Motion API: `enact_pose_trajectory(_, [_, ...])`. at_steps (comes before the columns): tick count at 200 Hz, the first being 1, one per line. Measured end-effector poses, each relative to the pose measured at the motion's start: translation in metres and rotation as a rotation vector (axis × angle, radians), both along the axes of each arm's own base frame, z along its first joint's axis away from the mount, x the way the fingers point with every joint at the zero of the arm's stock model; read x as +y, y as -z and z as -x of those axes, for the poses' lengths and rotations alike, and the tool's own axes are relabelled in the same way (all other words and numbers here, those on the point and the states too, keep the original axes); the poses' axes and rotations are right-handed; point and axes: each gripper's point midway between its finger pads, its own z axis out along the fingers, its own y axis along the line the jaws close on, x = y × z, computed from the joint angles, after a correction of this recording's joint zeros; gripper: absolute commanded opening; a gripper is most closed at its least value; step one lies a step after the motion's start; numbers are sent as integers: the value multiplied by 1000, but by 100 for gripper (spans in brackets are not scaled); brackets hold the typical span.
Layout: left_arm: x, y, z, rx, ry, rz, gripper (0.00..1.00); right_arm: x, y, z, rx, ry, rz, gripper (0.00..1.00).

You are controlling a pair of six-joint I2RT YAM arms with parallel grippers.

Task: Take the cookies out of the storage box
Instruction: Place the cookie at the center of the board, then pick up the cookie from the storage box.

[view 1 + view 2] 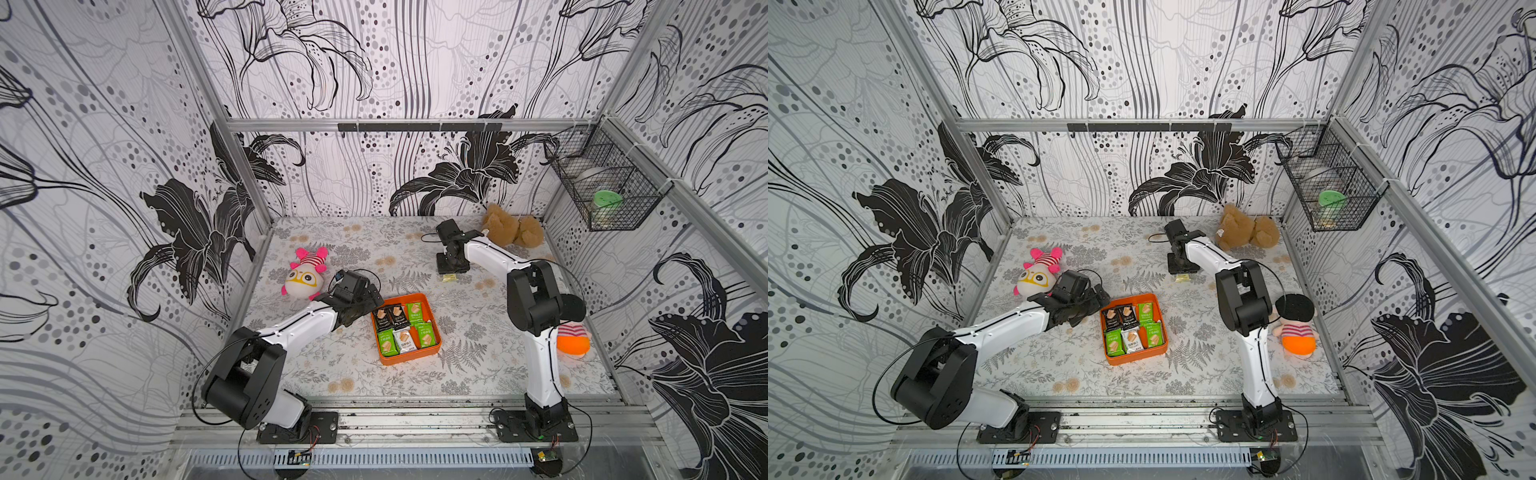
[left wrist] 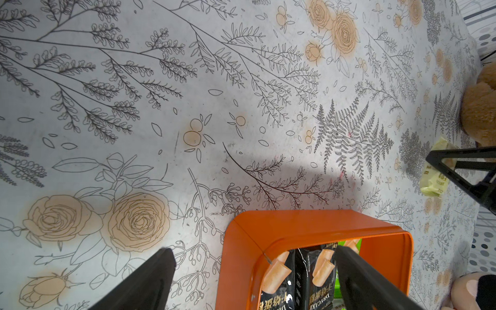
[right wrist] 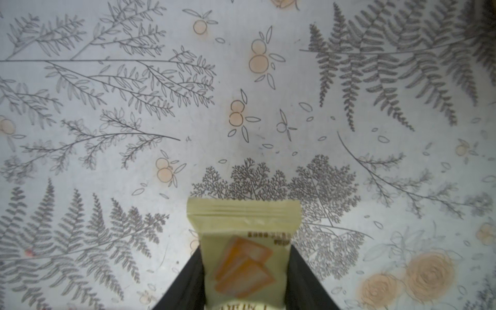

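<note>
Two arms share the floral table (image 1: 332,374). Mid-table sits the storage box (image 1: 409,358). Around it are a pink plush (image 1: 305,276) at 10 o'clock, a brown teddy (image 1: 513,228) far off at 1, and an orange doll (image 1: 573,338) at 3, none of them in the way.

The left gripper (image 1: 365,311) hovers at the box's 10 o'clock corner with its jaws wide apart, straddling the wall, one finger outside and one over the cookies (image 1: 405,330). The right gripper (image 1: 450,273), well apart at the box's 1 o'clock, is held up above the table, clamped on a pale-yellow packet (image 3: 243,241).

About seven packets lie in the box. Nearest are two black packets (image 1: 382,320), at 4 o'clock from the left gripper, with their long axes running 12 to 6. The left arm is nearer, and I judge the corner wall the only obstacle.
</note>
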Motion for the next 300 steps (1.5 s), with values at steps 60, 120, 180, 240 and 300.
enact_pose_trajectory(60, [0,1,0,1,3,-2,97,2,20,0,37,-8,4,53])
enact_pose_trajectory(120, [1,2,1,5,3,-4,97,7,14,-4,26,-15,-14,72])
enact_pose_trajectory(180, [3,5,7,3,4,-2,97,17,-28,20,-2,-15,-76,71])
enact_pose_trajectory(240, [7,16,18,22,11,-6,97,87,-76,91,-43,-141,-150,68])
enact_pose_trajectory(300, [10,6,24,-10,12,11,97,133,-59,149,31,-181,-183,65])
